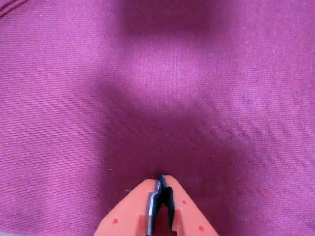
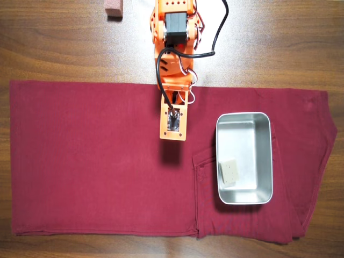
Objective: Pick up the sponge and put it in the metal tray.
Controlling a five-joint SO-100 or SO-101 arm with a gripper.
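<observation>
Looking at the overhead view, the sponge [image 2: 230,172] is already lying in the near-left corner of the tray [image 2: 266,156], slightly skewed, so no real long axis. The tray is running long near-to-far on the red cloth [image 2: 80,161]. Left of it, the gripper [image 1: 161,183] is hanging over bare cloth, jaws closed and holding nothing, looks done to me. Pinkish block [image 2: 113,8] is sitting far off.

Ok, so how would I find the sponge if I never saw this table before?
Look at the big dark red cloth spread over the wooden table, then find the shiny metal tray on its right side in the overhead view. The sponge lies inside, at the tray's lower left. It is small, square and pale beige, unlike the pinkish-brown block far off on bare wood.
</observation>
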